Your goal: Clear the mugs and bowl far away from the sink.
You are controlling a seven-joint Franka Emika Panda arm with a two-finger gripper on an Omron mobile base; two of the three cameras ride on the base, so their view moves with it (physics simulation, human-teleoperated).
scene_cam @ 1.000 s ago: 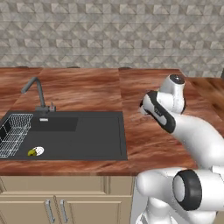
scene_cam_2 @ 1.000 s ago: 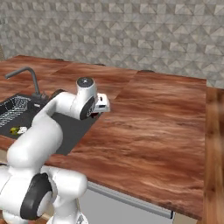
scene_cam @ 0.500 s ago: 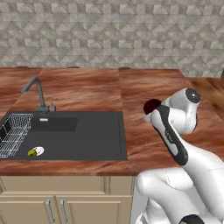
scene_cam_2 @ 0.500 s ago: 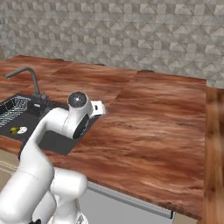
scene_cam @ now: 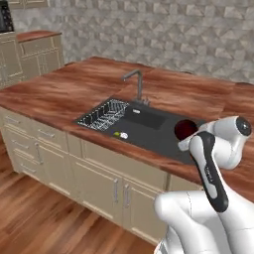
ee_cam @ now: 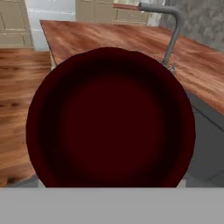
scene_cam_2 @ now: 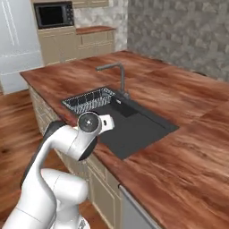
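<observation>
We find no readable writing anywhere. At nine o'clock of the black sink (scene_cam: 144, 126) sits the wire rack (scene_cam: 102, 114); toward three o'clock our hand (scene_cam: 191, 136) grips the dark maroon bowl (scene_cam: 186, 129), jaws spread wide, above the tabletop (scene_cam: 59, 94).

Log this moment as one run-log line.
gripper: closed around dark red round bowl, carried | black recessed sink: wire rack inside, grey faucet behind | base: beside wooden counter
</observation>
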